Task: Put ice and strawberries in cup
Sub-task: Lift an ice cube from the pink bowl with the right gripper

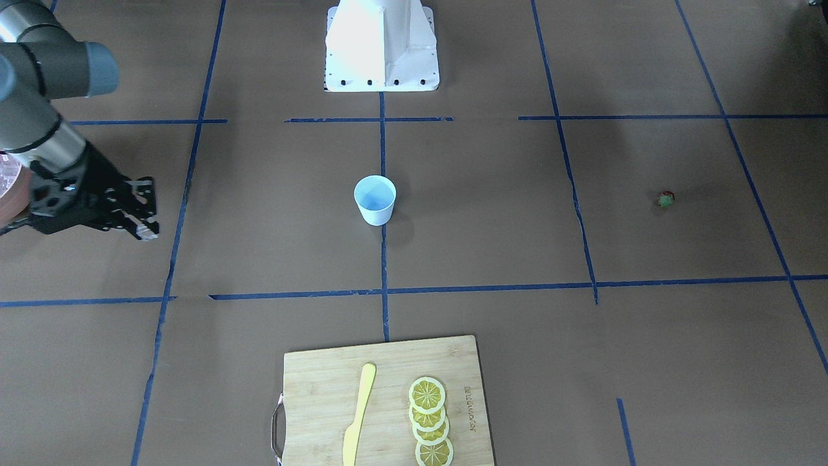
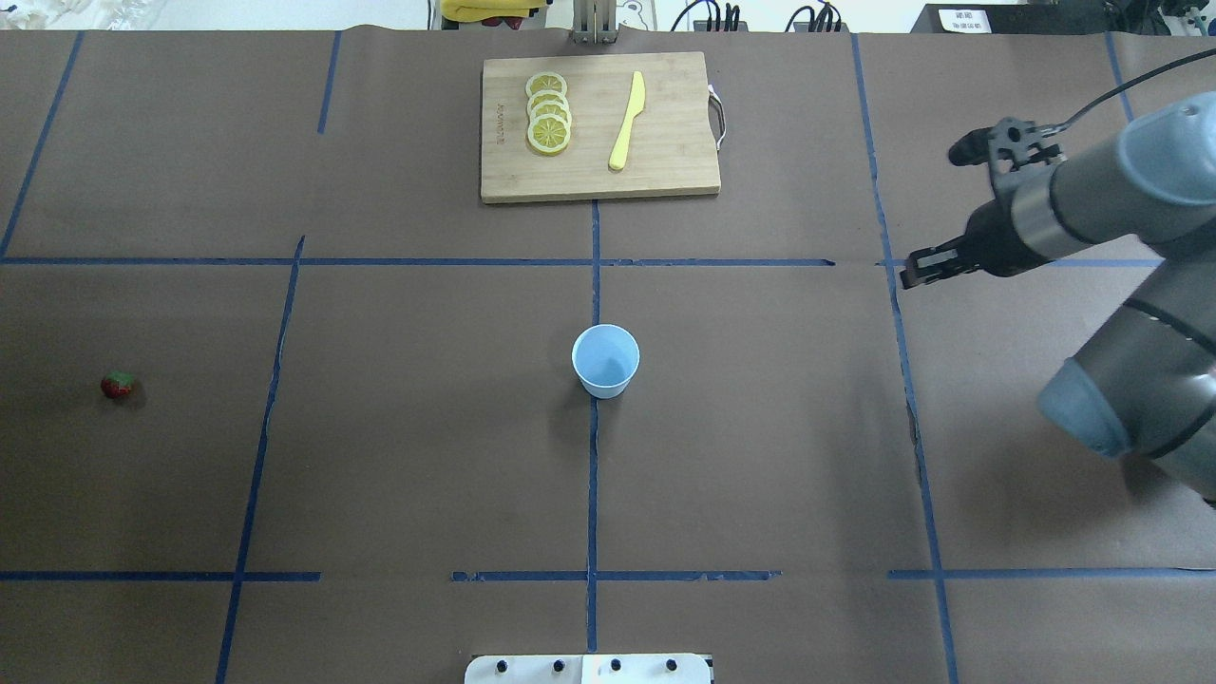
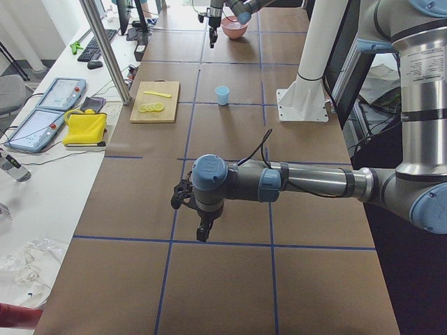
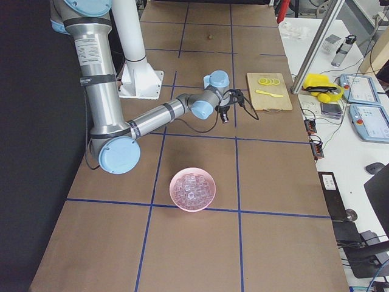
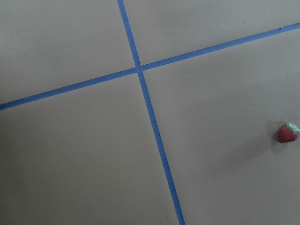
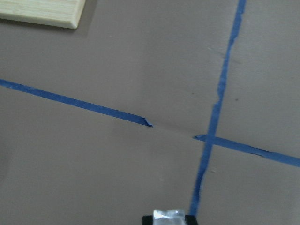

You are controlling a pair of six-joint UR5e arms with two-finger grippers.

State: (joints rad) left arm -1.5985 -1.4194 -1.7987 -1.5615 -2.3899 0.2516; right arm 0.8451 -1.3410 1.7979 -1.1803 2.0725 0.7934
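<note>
Left arm (image 3: 314, 183) stretched level, left jaws downward, width cannot be told, right arm (image 2: 1073, 214) outstretched, right jaws pinching ice (image 6: 168, 214)

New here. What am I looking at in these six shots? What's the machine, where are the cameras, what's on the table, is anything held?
Two robot arms with two-finger grippers work at a taped brown table. Four cameras are fixed: one across the table, one over the robot's shoulders, one at each table end. Two more ride on the wrists. On the table are a pale blue cup in the middle, one strawberry on the robot's left, a board with lemon slices and a yellow knife, and a pink bowl of ice on its right. The right gripper pinches what looks like an ice cube. Whether the left gripper is open or shut, I cannot tell.
</note>
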